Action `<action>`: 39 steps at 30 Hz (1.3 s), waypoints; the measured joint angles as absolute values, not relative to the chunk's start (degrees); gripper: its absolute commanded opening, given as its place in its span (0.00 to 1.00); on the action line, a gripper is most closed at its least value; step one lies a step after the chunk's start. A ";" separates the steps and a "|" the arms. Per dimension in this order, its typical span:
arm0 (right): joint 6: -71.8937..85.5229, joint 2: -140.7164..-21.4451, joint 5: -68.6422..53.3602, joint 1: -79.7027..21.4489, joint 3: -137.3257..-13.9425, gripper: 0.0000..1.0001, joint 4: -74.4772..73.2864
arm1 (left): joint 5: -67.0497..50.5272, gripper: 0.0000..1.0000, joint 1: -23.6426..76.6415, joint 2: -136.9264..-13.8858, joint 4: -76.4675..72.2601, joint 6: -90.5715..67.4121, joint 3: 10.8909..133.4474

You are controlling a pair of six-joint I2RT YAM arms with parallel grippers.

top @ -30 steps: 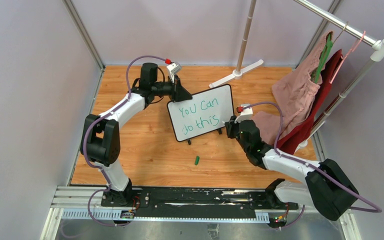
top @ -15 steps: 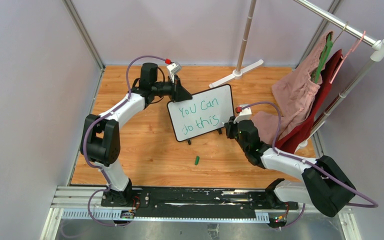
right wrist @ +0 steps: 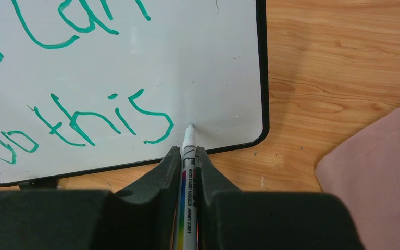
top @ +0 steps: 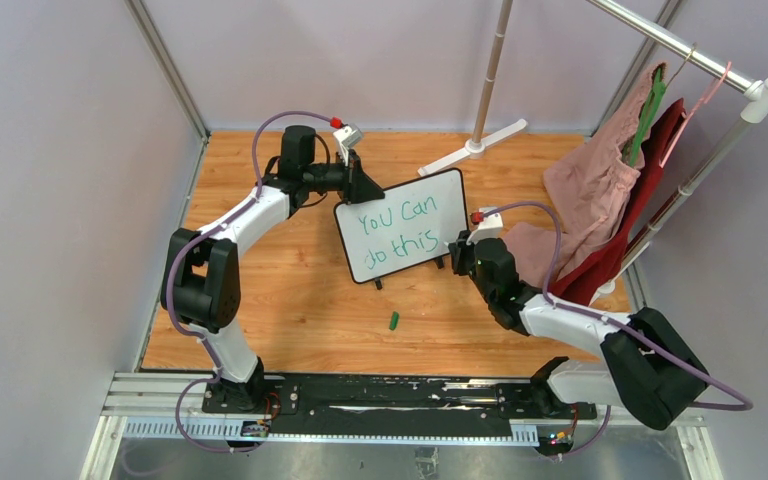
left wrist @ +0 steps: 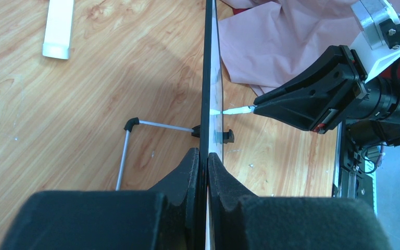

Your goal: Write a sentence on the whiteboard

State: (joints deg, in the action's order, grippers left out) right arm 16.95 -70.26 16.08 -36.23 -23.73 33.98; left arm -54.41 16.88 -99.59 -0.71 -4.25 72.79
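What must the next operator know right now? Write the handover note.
Left gripper: shut on the edge of the whiteboard, steadying it on its stand.
Right gripper: shut on the marker, tip touching the board just after "this".
Done: the sentence reads "You can do this" in green, in two lines.
Left: no full stop shows yet; probably dot it, then lift off. A small green piece, likely the cap, lies in front of the board.
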 measured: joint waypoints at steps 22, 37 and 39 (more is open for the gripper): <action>17.02 -71.50 16.34 -36.23 -23.75 0.00 35.16 | -53.76 0.00 17.02 -99.59 -0.73 -4.25 72.79; 16.99 -71.48 17.06 -36.23 -23.97 0.00 32.84 | -53.74 0.00 17.06 -99.59 -0.73 -4.25 72.79; 16.99 -71.37 17.06 -36.23 -23.97 0.00 32.51 | -53.71 0.00 17.06 -99.59 -0.73 -4.27 72.79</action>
